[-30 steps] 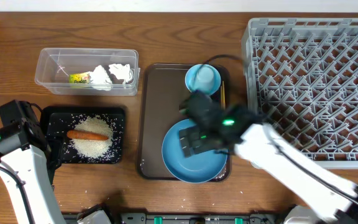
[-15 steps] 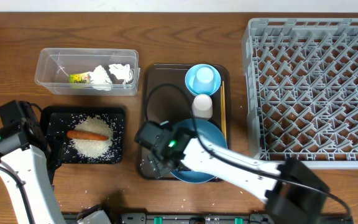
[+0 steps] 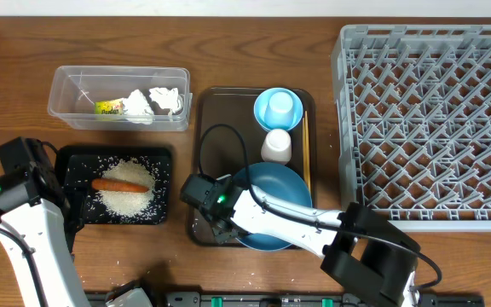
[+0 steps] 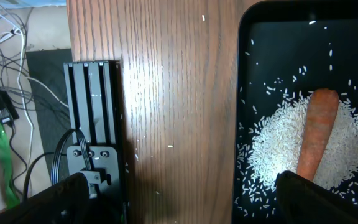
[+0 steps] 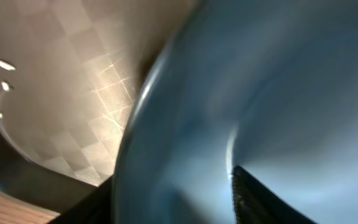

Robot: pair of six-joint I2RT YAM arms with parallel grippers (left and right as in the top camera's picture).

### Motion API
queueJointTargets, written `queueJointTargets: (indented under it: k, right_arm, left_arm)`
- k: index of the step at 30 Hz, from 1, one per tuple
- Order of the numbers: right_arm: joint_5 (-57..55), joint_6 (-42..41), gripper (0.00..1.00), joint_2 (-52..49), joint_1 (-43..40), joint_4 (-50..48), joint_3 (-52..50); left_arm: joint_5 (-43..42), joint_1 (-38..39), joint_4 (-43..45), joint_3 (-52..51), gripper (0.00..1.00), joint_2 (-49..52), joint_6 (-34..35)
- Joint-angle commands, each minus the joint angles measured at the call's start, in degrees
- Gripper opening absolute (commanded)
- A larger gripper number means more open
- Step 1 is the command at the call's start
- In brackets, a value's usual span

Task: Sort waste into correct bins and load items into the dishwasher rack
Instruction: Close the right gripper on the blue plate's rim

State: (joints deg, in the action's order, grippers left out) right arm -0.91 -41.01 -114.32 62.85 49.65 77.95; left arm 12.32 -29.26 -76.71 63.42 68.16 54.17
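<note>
The right gripper (image 3: 222, 223) is sitting low in the centre of the overhead frame, at the lower-left rim of the large dark-blue dish (image 3: 284, 192). In the right wrist view, 1 dark finger (image 5: 260, 196) is showing inside the blurred blue rim and the other is lying outside it, so the jaws are straddling the edge. Whether they are actually pinching it I cannot tell.

The dish is lying on the lower half of the brown tray (image 3: 220, 115), with the white cup (image 3: 277, 146) just above it and the light-blue bowl (image 3: 280, 108) in the tray's upper right. The chopsticks (image 3: 306, 136) are lying along the tray's right edge. The grey rack (image 3: 433, 119) is filling the right of the frame.

At the lower left, the left gripper (image 4: 179, 202) is hanging spread wide over bare table (image 4: 166, 93), just beside the black tray (image 3: 66, 183), which is holding the rice (image 3: 126, 203) and the carrot (image 3: 119, 184). In the upper left, the clear tub (image 3: 62, 107) is holding the tissues (image 3: 164, 100) and the wrapper (image 3: 107, 107).
</note>
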Motion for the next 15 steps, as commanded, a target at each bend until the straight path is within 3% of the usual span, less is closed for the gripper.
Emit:
queueJointTargets:
  k: [1, 10, 15]
  right_arm:
    - [-0.13, -0.72, 0.41, -0.22, 0.55, -0.17, 0.61]
    - [1.18, -0.57, 0.05, -0.22, 0.55, 1.36, 3.43]
    - [1.22, 0.37, 0.01, -0.22, 0.55, 4.81, 7.43]
  left_arm:
    - [0.33, -0.35, -0.37, 0.02, 0.98, 0.26, -0.07]
    - [0.33, -0.35, -0.37, 0.02, 0.98, 0.26, -0.07]
    - [0.33, -0.35, -0.37, 0.02, 0.98, 0.26, -0.07]
